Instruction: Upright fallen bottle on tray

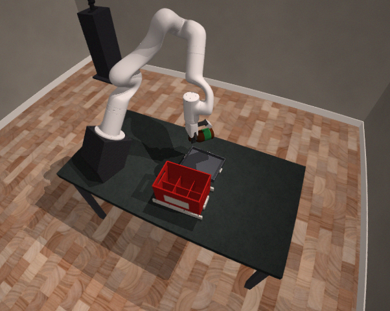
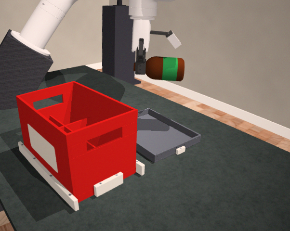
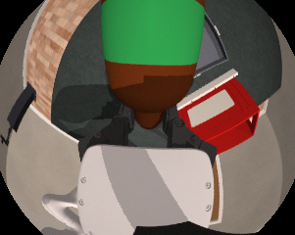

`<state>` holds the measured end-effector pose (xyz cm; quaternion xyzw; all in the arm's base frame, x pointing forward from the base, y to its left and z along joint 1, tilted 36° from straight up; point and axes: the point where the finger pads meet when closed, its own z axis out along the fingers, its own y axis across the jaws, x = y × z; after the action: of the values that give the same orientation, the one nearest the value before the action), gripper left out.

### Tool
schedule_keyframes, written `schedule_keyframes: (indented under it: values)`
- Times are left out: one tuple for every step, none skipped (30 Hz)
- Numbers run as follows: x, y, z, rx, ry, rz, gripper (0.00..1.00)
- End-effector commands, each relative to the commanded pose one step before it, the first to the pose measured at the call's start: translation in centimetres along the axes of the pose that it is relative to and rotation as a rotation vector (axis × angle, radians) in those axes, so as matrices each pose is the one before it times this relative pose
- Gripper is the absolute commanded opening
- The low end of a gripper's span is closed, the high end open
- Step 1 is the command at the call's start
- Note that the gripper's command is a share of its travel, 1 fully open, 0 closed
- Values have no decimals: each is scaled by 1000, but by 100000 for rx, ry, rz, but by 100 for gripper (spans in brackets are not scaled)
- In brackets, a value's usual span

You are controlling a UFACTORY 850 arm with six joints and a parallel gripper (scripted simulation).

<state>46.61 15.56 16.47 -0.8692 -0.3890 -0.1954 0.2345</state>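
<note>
Directional, hard light; clear-edged shadows on the table [image 1: 255,201]; wrist view fisheye-warped, black-rimmed.

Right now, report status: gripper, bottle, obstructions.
Gripper shut on bottle neck. Bottle airborne, lying sideways, above and behind tray. Crate beside tray, not in the way.

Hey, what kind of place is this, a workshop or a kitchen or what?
Probably a bare robot test room, not a kitchen: one white arm on a black pedestal on a dark table, wood-pattern floor, plain grey walls, and only a red crate, grey tray and bottle.
</note>
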Motion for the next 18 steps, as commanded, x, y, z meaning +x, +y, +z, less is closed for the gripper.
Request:
schedule_keyframes:
  values:
    - [57,44,-46,-98,107,-50,0]
    - [0,0,0,0,0,0,0]
    - [0,0,0,0,0,-9,0]
    - [0,0,0,0,0,-61,0]
    - [0,0,0,0,0,0,0]
    - [0,0,0,0,0,0,0]
    - [0,0,0,0,0,-154,0]
    - [0,0,0,0,0,-279,0]
    - [0,0,0,0,0,-426,0]
    - [0,0,0,0,0,-587,0]
    - [0,0,0,0,0,-754,0]
    - [0,0,0,0,0,-920,0]
    - [0,0,0,0,0,-1079,0]
    - [0,0,0,0,0,-1225,0]
    - [0,0,0,0,0,-1354,0]
    - [0,0,0,0,0,-1462,0]
    - [0,0,0,0,0,-1545,0]
    - [0,0,0,0,0,-1603,0]
